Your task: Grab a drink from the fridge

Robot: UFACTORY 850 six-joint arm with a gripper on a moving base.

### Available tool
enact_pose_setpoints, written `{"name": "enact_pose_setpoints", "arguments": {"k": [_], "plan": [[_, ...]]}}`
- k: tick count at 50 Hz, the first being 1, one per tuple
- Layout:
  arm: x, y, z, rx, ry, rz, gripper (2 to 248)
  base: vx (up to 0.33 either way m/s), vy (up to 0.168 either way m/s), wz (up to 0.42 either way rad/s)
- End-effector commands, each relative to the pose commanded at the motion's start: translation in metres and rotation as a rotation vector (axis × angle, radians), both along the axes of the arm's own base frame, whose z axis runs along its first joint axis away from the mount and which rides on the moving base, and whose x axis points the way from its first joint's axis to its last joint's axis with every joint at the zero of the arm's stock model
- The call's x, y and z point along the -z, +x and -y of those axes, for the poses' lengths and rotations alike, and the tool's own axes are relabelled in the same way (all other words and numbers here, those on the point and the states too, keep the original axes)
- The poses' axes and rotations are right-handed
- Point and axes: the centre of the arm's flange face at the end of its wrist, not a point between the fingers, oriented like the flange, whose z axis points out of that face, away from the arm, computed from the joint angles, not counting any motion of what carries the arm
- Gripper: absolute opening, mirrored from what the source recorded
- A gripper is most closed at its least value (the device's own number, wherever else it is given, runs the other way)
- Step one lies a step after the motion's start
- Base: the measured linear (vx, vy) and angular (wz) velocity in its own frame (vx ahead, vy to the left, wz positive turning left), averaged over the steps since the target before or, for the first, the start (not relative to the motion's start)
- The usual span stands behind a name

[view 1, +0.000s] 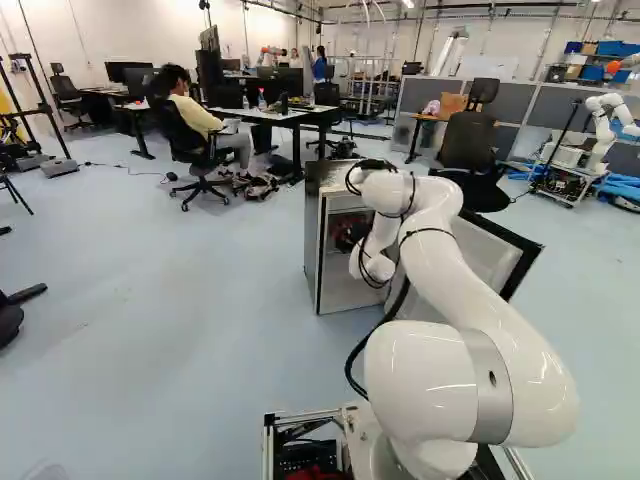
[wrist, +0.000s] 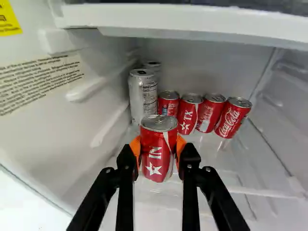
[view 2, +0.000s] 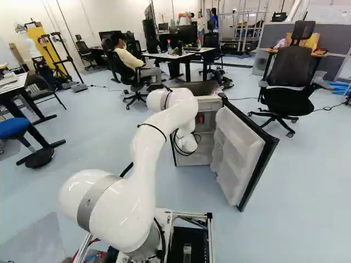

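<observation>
Red can clamped upright between both orange pads of the pincer. Located inside the fridge, right of centre in the left base view. Ahead of the pincer: row of four red cans, with silver cans alongside. Gap between held can and side wall; shelf edge overhead. Door swung wide, right of centre in the right base view.

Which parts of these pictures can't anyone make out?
- Wrist view: rear silver can, mostly hidden by the front silver can.
- Wrist view: space above the white ledge, mostly cut off by the edge.
- Wrist view: the back of the red can in the pincer, hidden by its front.
</observation>
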Motion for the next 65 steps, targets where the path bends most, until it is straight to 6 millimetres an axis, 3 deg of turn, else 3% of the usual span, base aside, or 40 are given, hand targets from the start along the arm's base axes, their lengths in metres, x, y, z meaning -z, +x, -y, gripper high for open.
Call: {"name": "enact_pose_setpoints", "arguments": {"k": [65], "plan": [[-0.12,-0.122,0.016,0.089,0.036,-0.11,94,0.0,0.0,0.0]]}}
